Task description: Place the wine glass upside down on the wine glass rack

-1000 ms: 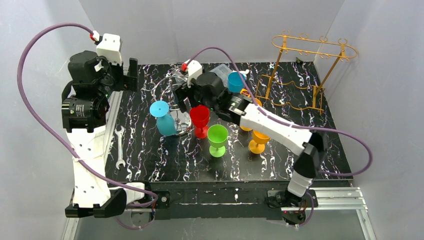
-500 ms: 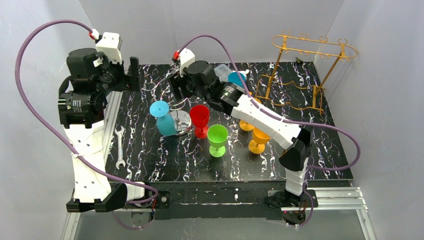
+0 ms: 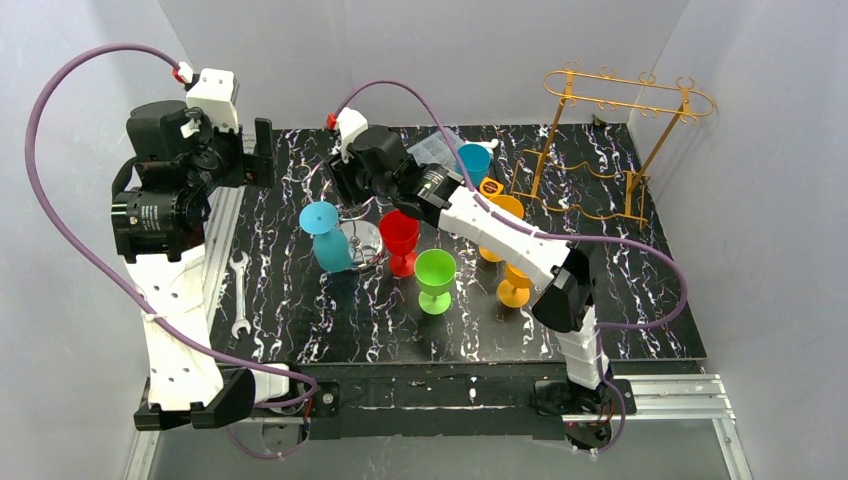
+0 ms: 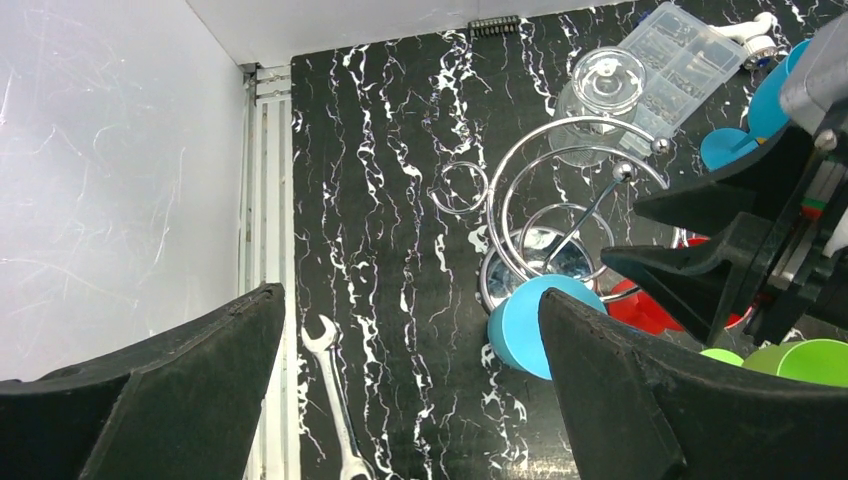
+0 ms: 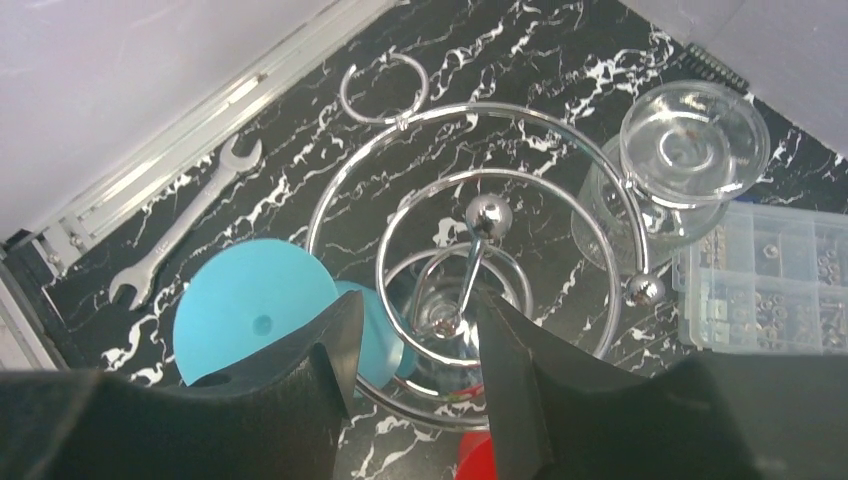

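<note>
Above the chrome spiral glass rack [image 5: 489, 213], the right claw [image 5: 415, 320] hangs with its fingers a narrow gap apart, gripping nothing. A blue plastic wine glass [image 5: 250, 310] stands upside down at the spiral's base, with an inverted clear glass [image 5: 690, 140] behind it. The left claw [image 4: 408, 300] gapes wide and empty. The gold wire rack [image 3: 686, 103] stands well apart, far right.

Silver wrench [image 3: 240, 293] lying flat by the left edge of the black table [image 3: 320, 325] with white streaks. Far back, clear plastic box [image 3: 432, 148] of tiny metal bits.
</note>
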